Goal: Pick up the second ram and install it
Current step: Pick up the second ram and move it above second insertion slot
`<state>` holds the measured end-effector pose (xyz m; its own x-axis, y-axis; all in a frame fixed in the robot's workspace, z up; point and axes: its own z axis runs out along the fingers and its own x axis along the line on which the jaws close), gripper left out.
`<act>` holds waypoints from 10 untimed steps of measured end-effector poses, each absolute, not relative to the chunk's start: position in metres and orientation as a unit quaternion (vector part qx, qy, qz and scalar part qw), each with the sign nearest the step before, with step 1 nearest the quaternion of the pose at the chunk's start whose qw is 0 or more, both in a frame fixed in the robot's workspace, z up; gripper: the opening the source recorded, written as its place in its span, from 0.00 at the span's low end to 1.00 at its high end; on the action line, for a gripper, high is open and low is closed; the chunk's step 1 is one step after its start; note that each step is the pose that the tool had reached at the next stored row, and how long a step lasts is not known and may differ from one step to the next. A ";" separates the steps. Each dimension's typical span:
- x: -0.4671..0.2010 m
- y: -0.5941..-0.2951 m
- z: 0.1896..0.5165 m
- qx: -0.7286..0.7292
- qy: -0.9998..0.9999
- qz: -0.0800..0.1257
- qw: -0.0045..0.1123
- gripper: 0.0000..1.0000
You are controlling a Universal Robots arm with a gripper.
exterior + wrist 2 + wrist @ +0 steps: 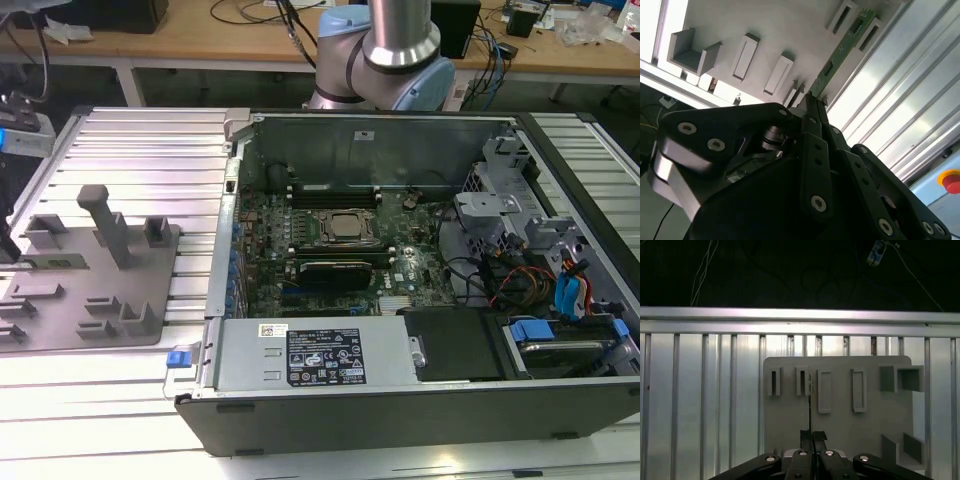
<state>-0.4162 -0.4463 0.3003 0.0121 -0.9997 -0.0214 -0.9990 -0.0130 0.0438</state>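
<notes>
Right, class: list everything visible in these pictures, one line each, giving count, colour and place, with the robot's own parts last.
second ram: one, thin green circuit-board stick, on edge among the holder's blocks, near end between the gripper's fingertips.
grey plastic holder plate: one, grey with raised blocks, on the table.
ribbed aluminium table: one, silver, under holder and case.
open black computer case: one, at the exterior view's right of the holder.
square metal processor socket: one, silver, mid-motherboard.
round red button: one, past the table's edge.
robot arm: one, silver and blue, behind the case.
gripper: one, black, shut on the ram.
</notes>
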 end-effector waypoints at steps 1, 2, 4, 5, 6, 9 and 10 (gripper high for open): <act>-0.416 -0.446 0.302 0.711 -0.702 -0.023 0.008 0.09; -0.416 -0.446 0.305 0.711 -0.702 -0.023 0.008 0.09; -0.416 -0.446 0.312 0.711 -0.702 -0.023 0.008 0.09; -0.416 -0.446 0.314 0.711 -0.702 -0.023 0.008 0.09; -0.416 -0.446 0.317 0.711 -0.702 -0.023 0.008 0.09; -0.416 -0.445 0.326 0.711 -0.702 -0.023 0.008 0.09; -0.416 -0.445 0.328 0.711 -0.702 -0.023 0.008 0.09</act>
<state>-0.4162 -0.4453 0.3276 0.0120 -0.9997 -0.0217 -0.9990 -0.0129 0.0434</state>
